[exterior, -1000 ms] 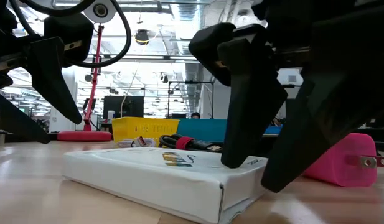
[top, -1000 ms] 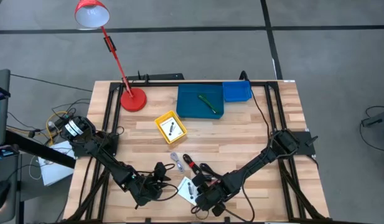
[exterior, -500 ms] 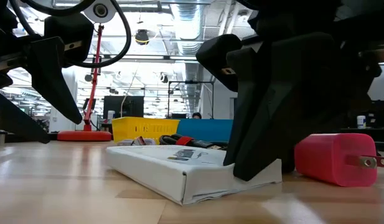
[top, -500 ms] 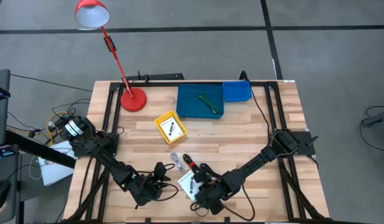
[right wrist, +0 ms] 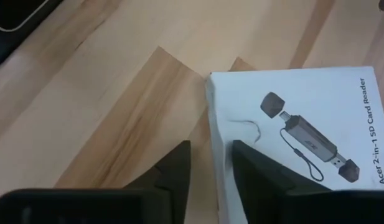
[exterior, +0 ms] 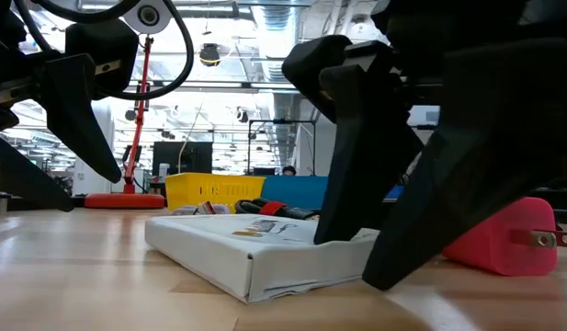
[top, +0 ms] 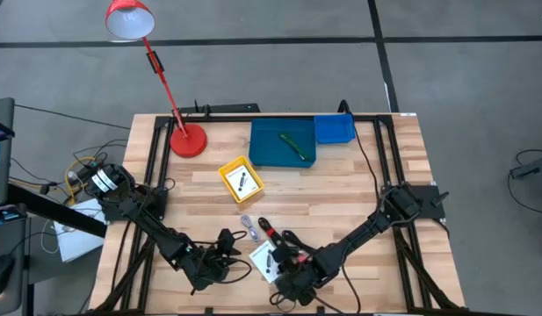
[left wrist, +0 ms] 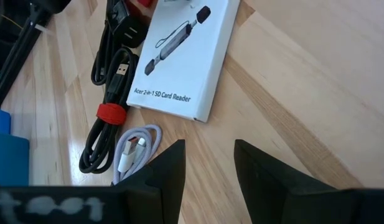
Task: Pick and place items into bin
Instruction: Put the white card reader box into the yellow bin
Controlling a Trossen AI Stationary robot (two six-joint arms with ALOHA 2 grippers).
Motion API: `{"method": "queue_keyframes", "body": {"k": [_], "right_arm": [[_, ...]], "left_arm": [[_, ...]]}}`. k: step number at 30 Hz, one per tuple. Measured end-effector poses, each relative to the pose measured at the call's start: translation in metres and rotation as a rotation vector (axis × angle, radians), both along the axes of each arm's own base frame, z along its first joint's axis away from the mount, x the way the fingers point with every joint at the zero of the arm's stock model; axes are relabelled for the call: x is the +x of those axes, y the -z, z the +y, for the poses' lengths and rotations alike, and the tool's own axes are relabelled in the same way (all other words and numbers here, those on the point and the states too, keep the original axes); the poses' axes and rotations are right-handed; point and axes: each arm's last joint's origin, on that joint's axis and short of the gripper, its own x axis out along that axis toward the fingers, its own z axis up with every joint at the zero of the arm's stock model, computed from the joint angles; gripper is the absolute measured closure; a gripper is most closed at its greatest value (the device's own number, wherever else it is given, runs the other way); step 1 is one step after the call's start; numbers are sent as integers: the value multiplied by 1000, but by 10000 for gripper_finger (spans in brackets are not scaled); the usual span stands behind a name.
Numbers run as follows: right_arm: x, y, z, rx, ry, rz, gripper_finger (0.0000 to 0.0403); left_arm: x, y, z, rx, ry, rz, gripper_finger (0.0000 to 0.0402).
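White box: the white box [top: 264, 261] (a card reader package) lies flat on the bench [top: 341, 189] near its front edge, its long axis running diagonally, one corner toward the camera in the low view.
Right hand: the right hand [top: 284, 283] is down at the box's near edge; its two fingers [right wrist: 173, 168] stand a little apart with the edge of the box between them, but they do not grip that edge.
Left hand: the left hand [top: 220, 263] is low just left of the box, fingers apart, holding nothing.
Beside the box: a pink plug [exterior: 504, 237], a black cable with a red band [left wrist: 107, 112], a pale coiled cable [left wrist: 135, 146].
Farther back: a blue bin [top: 282, 143] with a green pen [top: 293, 143] in it, a yellow box [top: 241, 179], a red lamp [top: 187, 139].
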Motion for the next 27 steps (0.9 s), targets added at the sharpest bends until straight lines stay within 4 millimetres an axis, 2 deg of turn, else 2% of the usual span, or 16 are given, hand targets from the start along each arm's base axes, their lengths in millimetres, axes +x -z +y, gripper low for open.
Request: {"method": "queue_keyframes", "body": {"k": [7, 27], "right_arm": [[4, -6, 2, -34, -38, -23, 267], [7, -17, 10, -56, -63, -43, 274]], "left_arm": [[0, 0, 0, -14, -10, -2, 271], [0, 0, 0, -20, -4, 4, 271]]}}
